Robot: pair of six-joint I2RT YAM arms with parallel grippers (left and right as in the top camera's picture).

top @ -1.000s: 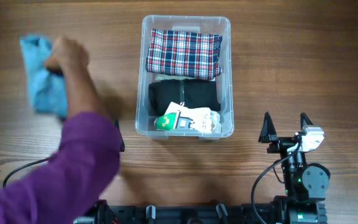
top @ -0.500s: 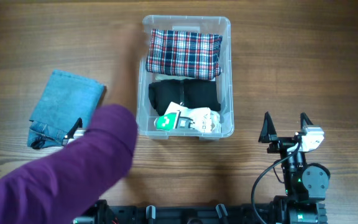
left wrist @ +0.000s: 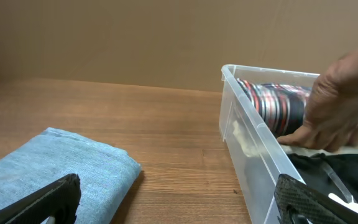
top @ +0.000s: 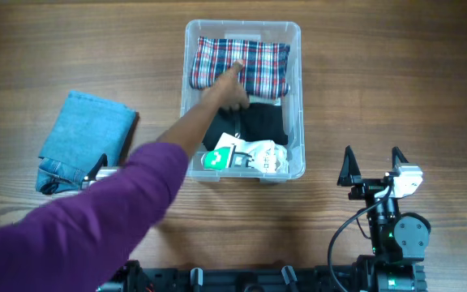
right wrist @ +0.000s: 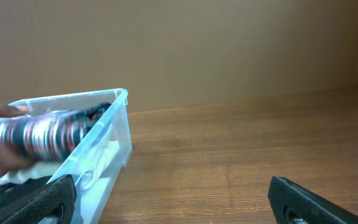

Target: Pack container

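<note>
The clear plastic container point(top: 297, 97) stands at the table's middle. It holds a folded plaid cloth point(top: 258, 63) at the back, a black garment point(top: 264, 123) in the middle and a white and green packet point(top: 246, 156) at the front. A person's hand point(top: 227, 88) in a purple sleeve rests on the plaid cloth. My left gripper point(left wrist: 179, 191) is open and empty over the near right edge of the folded blue jeans point(left wrist: 61, 165). My right gripper point(top: 373, 164) is open and empty, to the right of the container point(right wrist: 101, 140).
The folded blue jeans point(top: 87, 138) lie left of the container. The person's purple-sleeved arm point(top: 112, 207) crosses from the lower left over my left arm, hiding most of it in the overhead view. Wooden table point(top: 396, 73) surrounds everything.
The person laid the blue jeans down left of the container, then swung the hand right into the container onto the plaid cloth. Both grippers stayed still and open.
</note>
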